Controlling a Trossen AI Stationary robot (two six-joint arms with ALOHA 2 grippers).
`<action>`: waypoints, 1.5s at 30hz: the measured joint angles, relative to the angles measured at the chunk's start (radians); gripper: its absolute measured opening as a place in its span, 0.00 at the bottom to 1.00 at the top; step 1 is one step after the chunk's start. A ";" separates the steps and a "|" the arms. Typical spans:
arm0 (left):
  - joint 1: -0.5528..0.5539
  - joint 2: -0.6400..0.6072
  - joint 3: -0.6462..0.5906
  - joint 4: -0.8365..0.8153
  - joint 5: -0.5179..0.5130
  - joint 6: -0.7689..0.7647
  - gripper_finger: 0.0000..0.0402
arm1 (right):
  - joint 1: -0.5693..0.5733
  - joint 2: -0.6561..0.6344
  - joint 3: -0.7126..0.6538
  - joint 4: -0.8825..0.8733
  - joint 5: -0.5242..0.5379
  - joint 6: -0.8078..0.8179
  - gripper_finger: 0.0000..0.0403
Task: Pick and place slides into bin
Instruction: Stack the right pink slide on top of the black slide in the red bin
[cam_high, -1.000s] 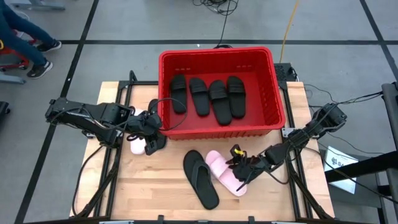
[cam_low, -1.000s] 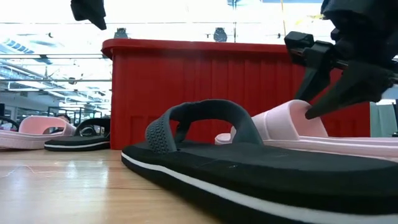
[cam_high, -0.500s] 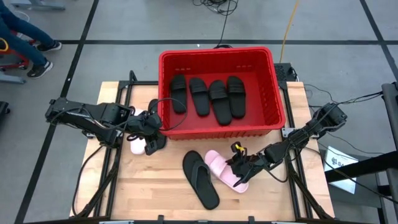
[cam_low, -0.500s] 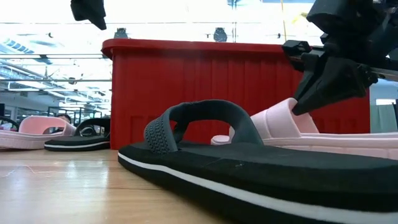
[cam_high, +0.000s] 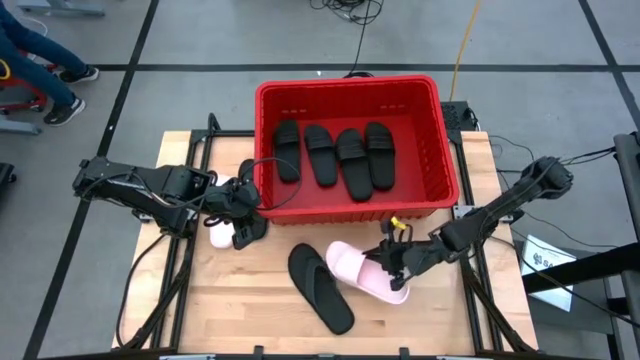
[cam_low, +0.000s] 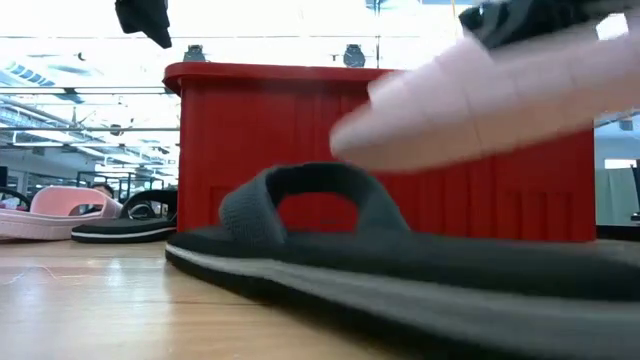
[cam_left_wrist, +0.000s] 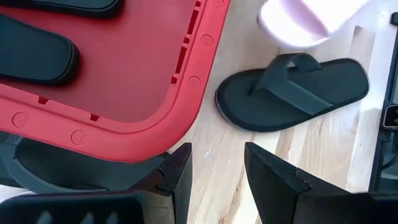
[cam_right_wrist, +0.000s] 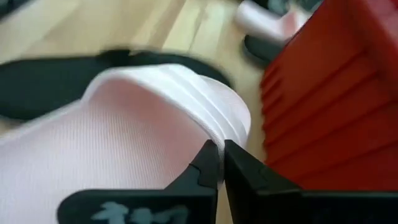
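The right gripper (cam_high: 392, 262), fingers pinching the pink slide (cam_high: 352, 270), has just raised it off the bench (cam_high: 250, 300) beside the black thong (cam_high: 320, 290), ready for the red bin (cam_high: 350, 85); left gripper (cam_left_wrist: 214, 165) waits, fingers spread.

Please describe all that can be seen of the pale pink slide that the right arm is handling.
The pale pink slide is a flat sandal that looks like soft rubber, with one wide ribbed strap. The right end effector is shut on the strap's edge and holds the slide tilted, lifted off the table in the low view. It hangs in front of the red bin, above the table, beside the black thong slide; whether the two touch cannot be seen.
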 joint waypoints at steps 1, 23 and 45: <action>0.000 0.000 0.000 0.000 0.000 0.002 0.35 | 0.000 -0.012 0.011 -0.001 0.011 -0.006 0.00; -0.001 0.000 0.000 0.077 0.000 0.065 0.35 | -0.130 -0.062 0.266 0.029 0.224 -0.473 0.00; 0.000 0.000 0.000 0.203 0.000 0.100 0.35 | -0.685 -0.039 0.233 0.347 0.420 -0.523 0.00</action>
